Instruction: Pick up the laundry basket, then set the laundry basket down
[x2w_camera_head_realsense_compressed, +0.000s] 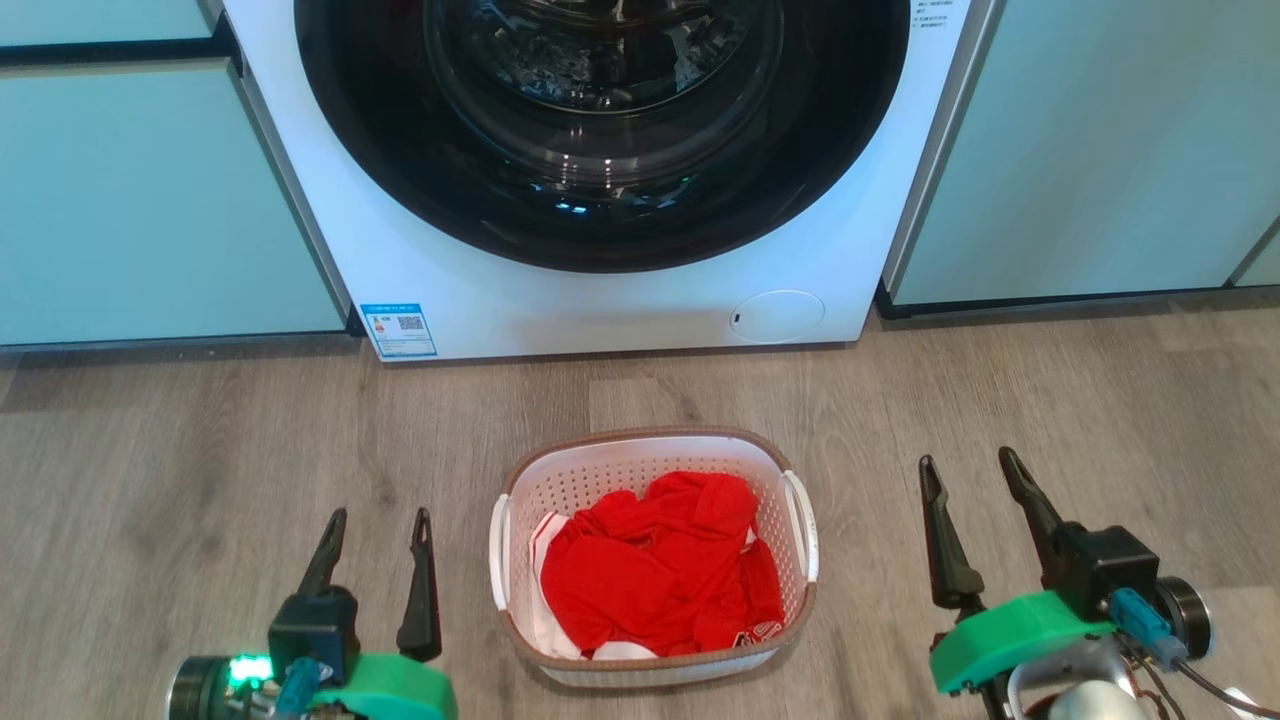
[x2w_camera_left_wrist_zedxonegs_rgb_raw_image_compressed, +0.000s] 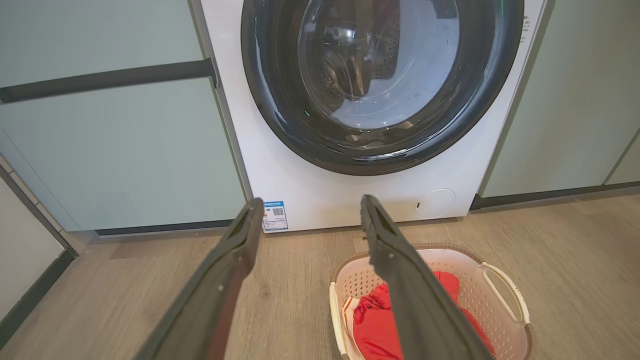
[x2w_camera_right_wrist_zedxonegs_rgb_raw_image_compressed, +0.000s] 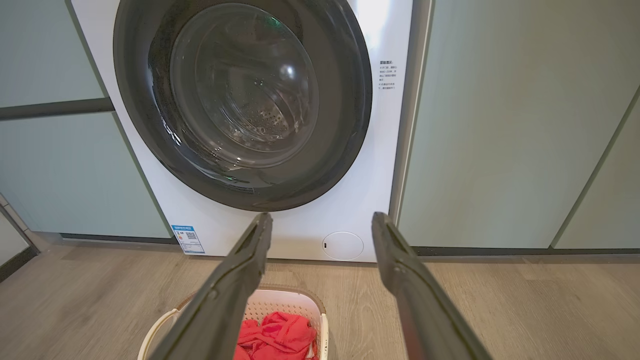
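Head view: the laundry basket (x2w_camera_head_realsense_compressed: 600, 478) stands between the grippers, one handle facing each. The left gripper (x2w_camera_head_realsense_compressed: 381, 515) is nearer it than the right gripper (x2w_camera_head_realsense_compressed: 966, 458). Both are wide open and empty.

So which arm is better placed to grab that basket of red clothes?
Left, by a little: the left gripper, open, hangs closer beside the laundry basket than the right gripper, also open.
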